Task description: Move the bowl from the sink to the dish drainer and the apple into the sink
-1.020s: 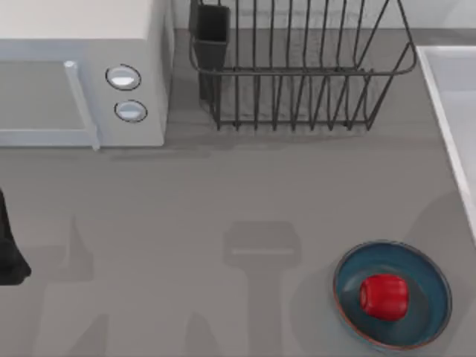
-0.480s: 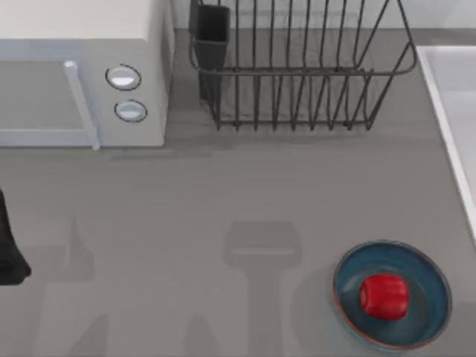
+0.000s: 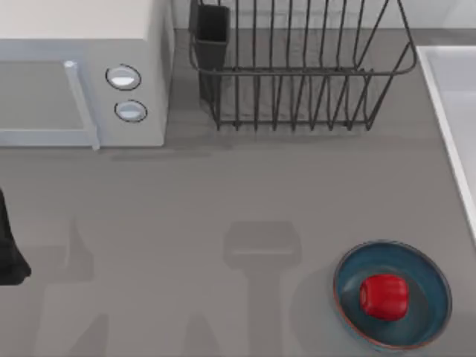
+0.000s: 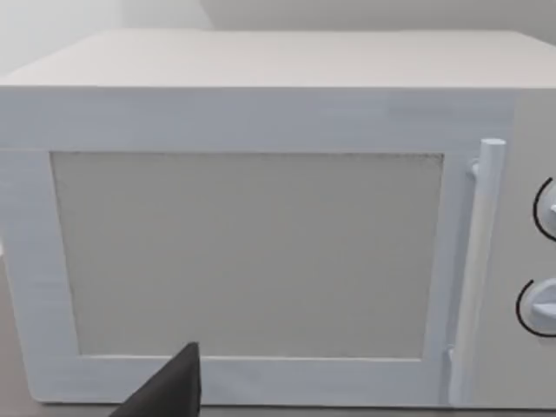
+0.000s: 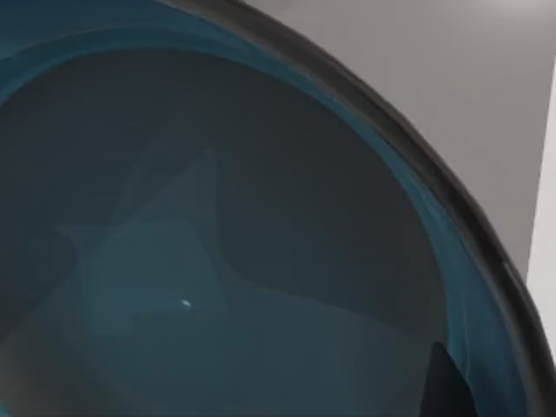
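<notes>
The red apple lies in a wide, shallow blue dish at the table's front right. The dish drainer stands at the back middle, with its dark cutlery holder on the left corner. A strip of the white sink shows at the right edge. The right wrist view looks from very close into the teal bowl, with one dark fingertip of my right gripper just above its inner wall. My left arm is parked at the left edge, and one of its fingers points at the microwave.
A white microwave with two round knobs fills the back left, its door shut. Bare grey tabletop lies between the microwave, the drainer and the blue dish.
</notes>
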